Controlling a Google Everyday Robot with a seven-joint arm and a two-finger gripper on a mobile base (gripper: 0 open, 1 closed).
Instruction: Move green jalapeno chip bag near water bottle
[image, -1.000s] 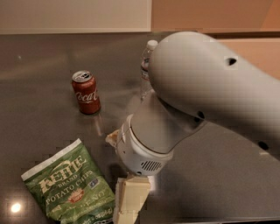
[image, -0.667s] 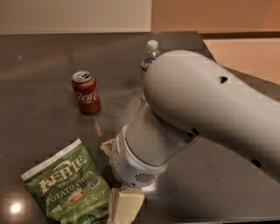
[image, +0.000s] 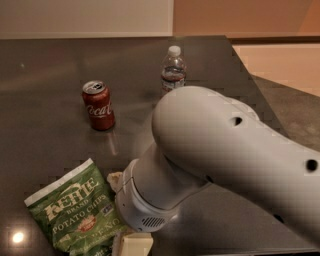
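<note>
A dark grey table (image: 50, 75) fills most of the view, with a lighter floor showing past its right edge. Over its near right part looms the robot's bulky white arm (image: 225, 160), which slopes down and leftward to a ribbed wrist collar near the bottom edge. Left of that collar lies the green jalapeno chip bag (image: 75, 212), flat on the table at the near left corner, its white top edge toward the far left and its white lettering facing up. The bag's right side runs under the wrist and is hidden there. The water bottle (image: 173, 70) stands upright toward the far side of the table, just beyond the arm's rounded elbow and well apart from the bag. A red Coca-Cola can (image: 99, 106) stands upright to the left of the bottle, between it and the bag. The gripper (image: 134, 245) shows as a tan fingertip at the wrist's left and a cream block below the wrist at the bottom edge, apparently right at the bag's lower right corner. It is wide apart and not clamped on anything.
</note>
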